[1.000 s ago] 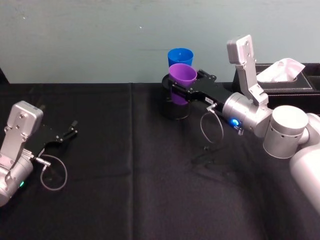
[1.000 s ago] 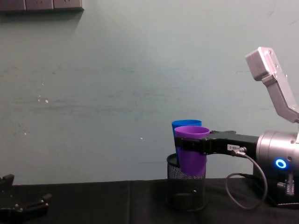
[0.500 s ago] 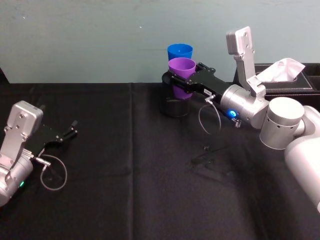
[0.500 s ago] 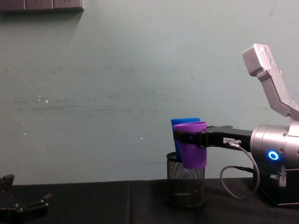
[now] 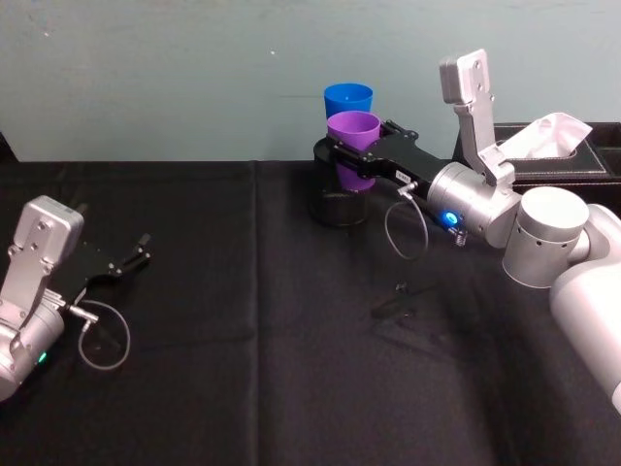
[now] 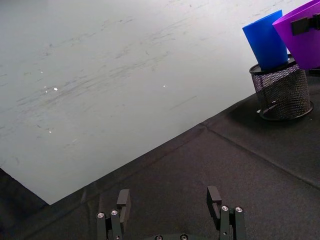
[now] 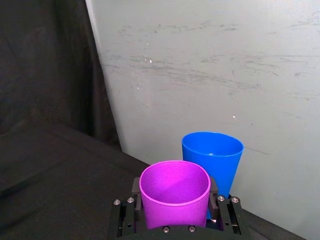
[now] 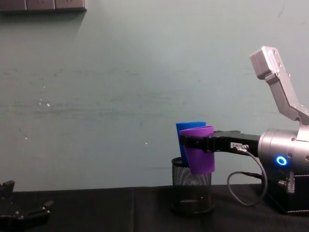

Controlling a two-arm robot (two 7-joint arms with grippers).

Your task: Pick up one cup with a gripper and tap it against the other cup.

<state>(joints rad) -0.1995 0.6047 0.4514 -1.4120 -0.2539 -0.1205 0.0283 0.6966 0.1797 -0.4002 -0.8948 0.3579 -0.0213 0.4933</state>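
1. Over the last second the purple cup (image 5: pixel 352 129) has been raised a little and tipped toward the blue cup (image 5: pixel 347 99). Almost nothing has shifted in the last half second.
2. The purple cup is pinched below its rim by the right gripper (image 5: pixel 355 150), above the surface's far edge, right of its middle.
3. The blue cup is stood on a mesh holder (image 5: pixel 338 209), directly behind the purple one. The two rims appear pressed together, though contact cannot be confirmed.
4. The tap is judged to be at or very near completion.
5. The left gripper (image 5: pixel 142 249) is parked, spread and empty, near the left edge.
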